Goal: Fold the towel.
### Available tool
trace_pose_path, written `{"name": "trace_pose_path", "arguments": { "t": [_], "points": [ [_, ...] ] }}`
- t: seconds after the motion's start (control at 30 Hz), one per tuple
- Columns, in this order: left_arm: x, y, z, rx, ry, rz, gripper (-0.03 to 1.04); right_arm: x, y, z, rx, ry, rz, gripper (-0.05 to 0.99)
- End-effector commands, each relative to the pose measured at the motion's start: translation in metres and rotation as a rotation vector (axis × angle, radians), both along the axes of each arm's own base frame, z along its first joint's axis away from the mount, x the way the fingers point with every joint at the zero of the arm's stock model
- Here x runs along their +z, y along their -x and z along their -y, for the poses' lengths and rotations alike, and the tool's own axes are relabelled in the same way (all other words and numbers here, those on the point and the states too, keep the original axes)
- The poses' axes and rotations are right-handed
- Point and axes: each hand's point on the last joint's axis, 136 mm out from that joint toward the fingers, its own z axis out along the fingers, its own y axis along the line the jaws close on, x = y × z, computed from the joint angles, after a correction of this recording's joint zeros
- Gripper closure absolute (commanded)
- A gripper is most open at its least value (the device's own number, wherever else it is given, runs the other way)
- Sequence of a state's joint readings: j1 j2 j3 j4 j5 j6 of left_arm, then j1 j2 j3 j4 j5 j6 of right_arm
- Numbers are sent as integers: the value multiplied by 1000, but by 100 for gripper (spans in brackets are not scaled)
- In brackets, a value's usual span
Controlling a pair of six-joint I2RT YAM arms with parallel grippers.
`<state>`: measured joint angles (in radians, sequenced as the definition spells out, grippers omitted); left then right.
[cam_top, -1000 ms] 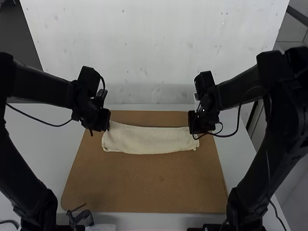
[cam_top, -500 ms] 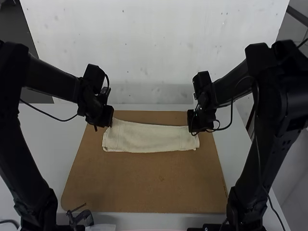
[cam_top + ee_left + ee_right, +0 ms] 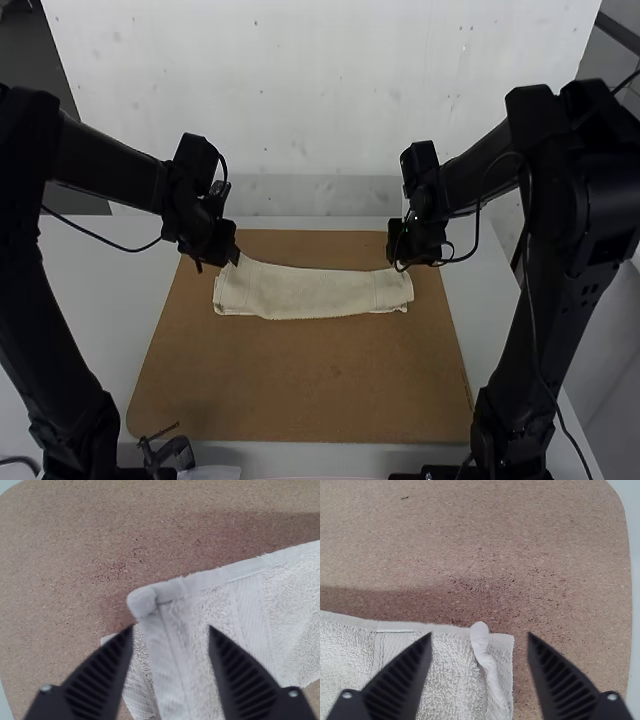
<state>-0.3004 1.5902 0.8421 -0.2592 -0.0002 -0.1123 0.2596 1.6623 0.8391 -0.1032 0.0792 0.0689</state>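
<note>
- Item, towel: it is lying as a long, layered strip across the far part of the brown board, its two ends sitting near the grippers.
- Item, left gripper: its fingers are standing apart around the hem corner, which is looking slightly lifted.
- Item, right gripper: its fingers are standing apart on either side of the towel's corner.
- Hazard, split layers: at both ends an under layer is poking out past the upper hem. If you are pinching too shallow, you are probably taking the top layer alone and opening the strip.
- Hazard, uneven pull: the far edge is running at a slant and sagging between the ends. If you are lifting the two ends unequally, you are likely skewing the next fold.
- Hazard, scraping: if you are lowering the fingers too far, they are likely catching the board and bunching the cloth.
- Obstacle, right arm's cable: it is looping beside its gripper and could be snagging as you turn the wrist.
- Obstacle, left arm's cable: it is hanging slack below the forearm.
- Sundry, dark clamp-like object: it is sitting at the board's near left corner, well apart from the towel.
</note>
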Motion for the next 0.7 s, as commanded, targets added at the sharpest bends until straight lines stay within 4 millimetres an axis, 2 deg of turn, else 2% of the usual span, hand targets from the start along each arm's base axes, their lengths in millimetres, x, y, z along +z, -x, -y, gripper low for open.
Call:
{"name": "trace_pose_path", "arguments": {
  "t": [0.0, 0.03, 0.2, 0.33, 0.43, 0.57, 0.67],
  "points": [
    [16, -15, -3, 8, 4, 43, 11, 12, -11, 13, -69, -27, 37, 17],
    [19, -17, -6, 18, 7, 52, 7, 15, -12, 16, -78, -33, 44, 14],
    [51, -24, -25, 65, 56, 128, 6, 26, -11, 17, -97, -78, 58, 13],
    [85, -28, -41, 102, 78, 218, 7, 21, -1, 19, -114, -84, 22, 13],
    [108, -28, -50, 122, 87, 282, 7, 11, 14, 9, -99, -137, -56, 11],
    [117, -27, -52, 125, 97, 302, 7, -3, 22, 8, -113, -132, -108, 11],
    [114, -25, -52, 124, 99, 296, 7, -16, 24, 5, -112, -128, -141, 11]
  ]
}}
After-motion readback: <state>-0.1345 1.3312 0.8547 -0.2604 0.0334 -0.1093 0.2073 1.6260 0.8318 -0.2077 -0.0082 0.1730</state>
